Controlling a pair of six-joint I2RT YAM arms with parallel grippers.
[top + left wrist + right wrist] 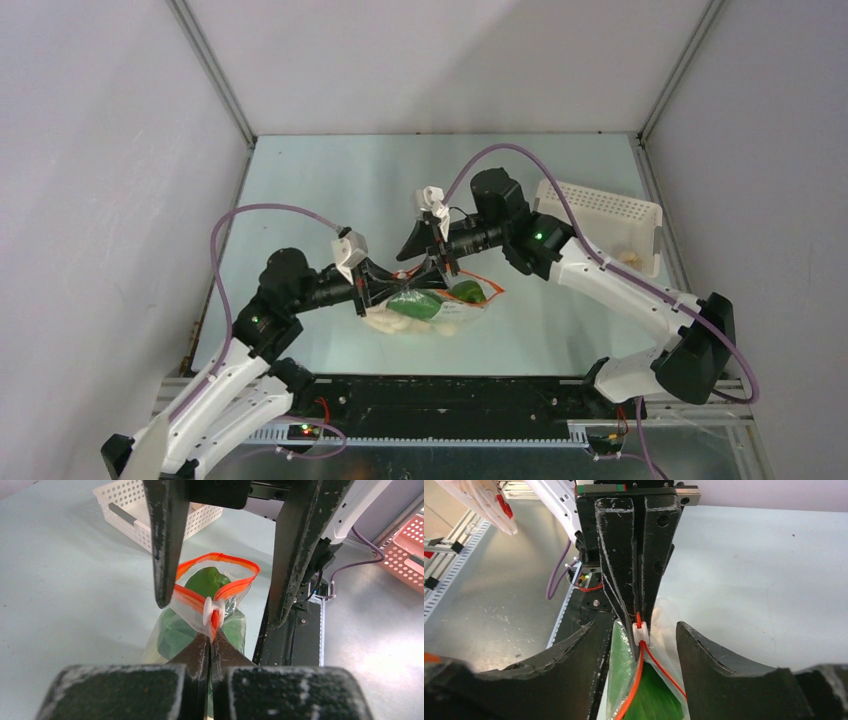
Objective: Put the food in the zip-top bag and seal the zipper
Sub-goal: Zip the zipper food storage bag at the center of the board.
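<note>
Zipper [220,556] pinched in left claw [210,640] | right claw [636,627] open astride slider [640,633] | left wrist shows bag [237,627] gaping

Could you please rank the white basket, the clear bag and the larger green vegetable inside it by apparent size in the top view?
1. white basket
2. clear bag, only slightly smaller
3. larger green vegetable, clearly smallest

Soft, even light from above fills the overhead view. The table [330,180] behind the zip-top bag [440,305] carries a pale sheen, and shadows near the bag are faint. In both wrist views the bag is sharp, while the near fingers [115,690] of the left gripper [209,642] and of the right gripper [636,630], below it, blur. In the left wrist view, glare whitens a grey surface [380,655] right of the bag.
</note>
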